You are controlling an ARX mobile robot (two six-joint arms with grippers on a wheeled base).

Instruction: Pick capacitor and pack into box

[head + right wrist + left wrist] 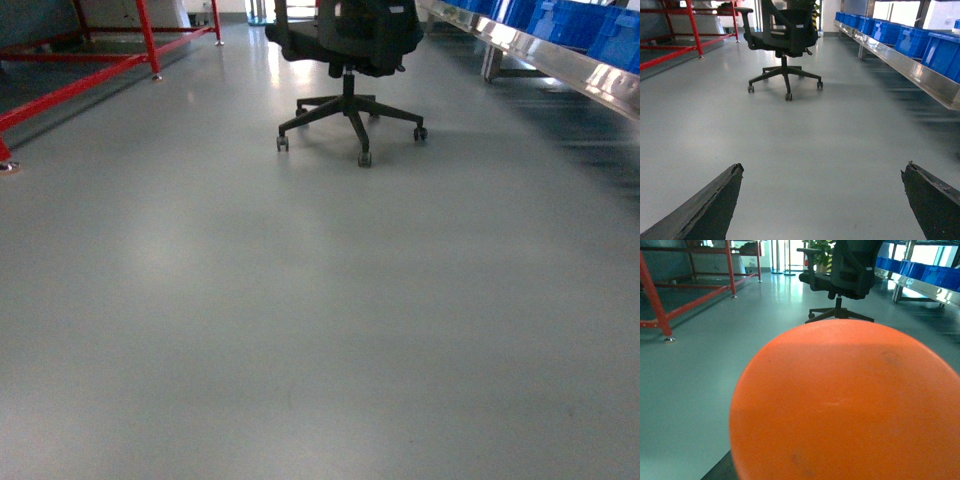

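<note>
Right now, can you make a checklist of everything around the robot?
Surface: bare grey floor, glossy; no table in view.
Job's things: round orange object in the left gripper fills the left wrist view; whether it is the capacitor cannot be told; no pink box.
Clutter: nothing else seen.
Grippers: right gripper open, fingers wide apart, empty; left gripper partly closed around the orange object.
Cables: nothing seen.
Surroundings: black office chair ahead, red metal frame at left, blue plastic bins on a metal rack at right.
</note>
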